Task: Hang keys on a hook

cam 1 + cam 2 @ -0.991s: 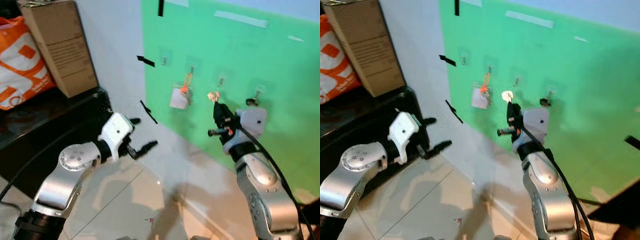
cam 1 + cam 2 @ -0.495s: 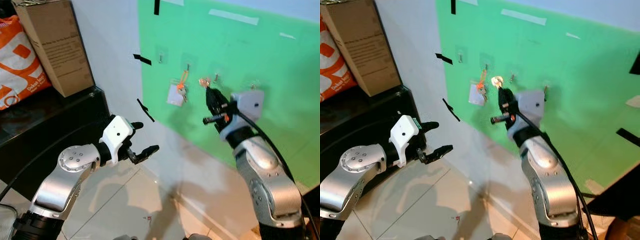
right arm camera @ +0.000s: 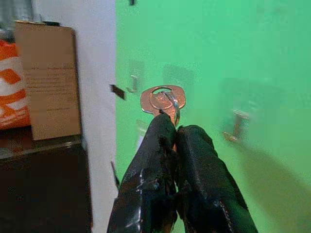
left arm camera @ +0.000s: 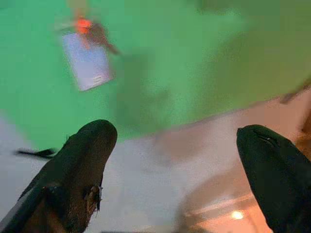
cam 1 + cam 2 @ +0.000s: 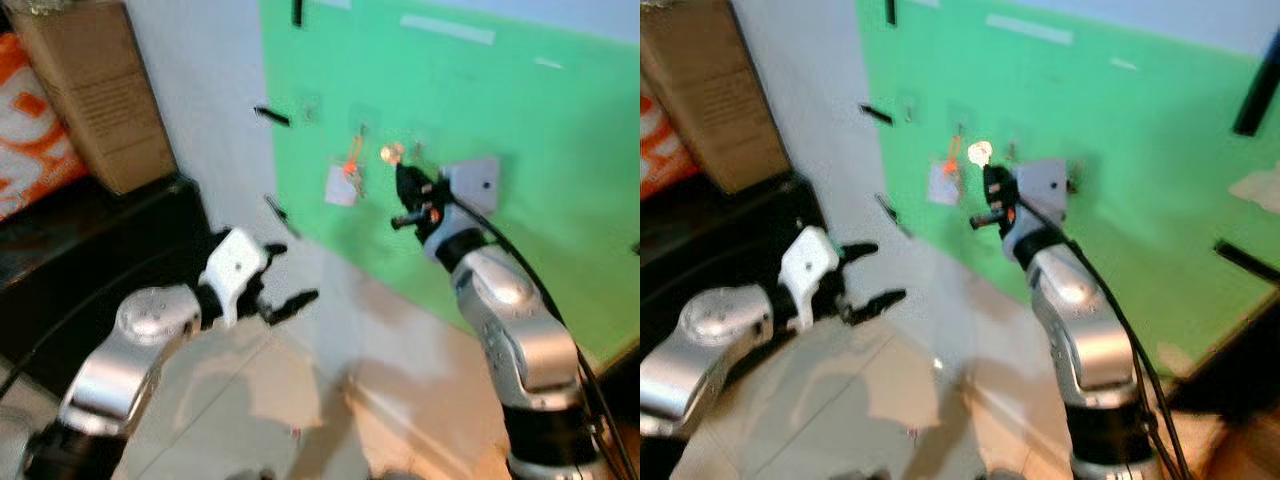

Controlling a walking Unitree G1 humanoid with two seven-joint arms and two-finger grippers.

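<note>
Now the right gripper (image 3: 171, 127), fingers pressed together on the key (image 3: 163, 100), has moved toward the green board (image 5: 560, 150) over the last second and holds the key's ring just beside a bare hook (image 3: 235, 127), no longer below the row. A tagged key set (image 5: 343, 181) already hangs on the next hook over. Hooking looks imminent, judging by this closeness. Away from the board, the left gripper (image 4: 180, 160) hangs idle, fingers spread wide and empty.
</note>
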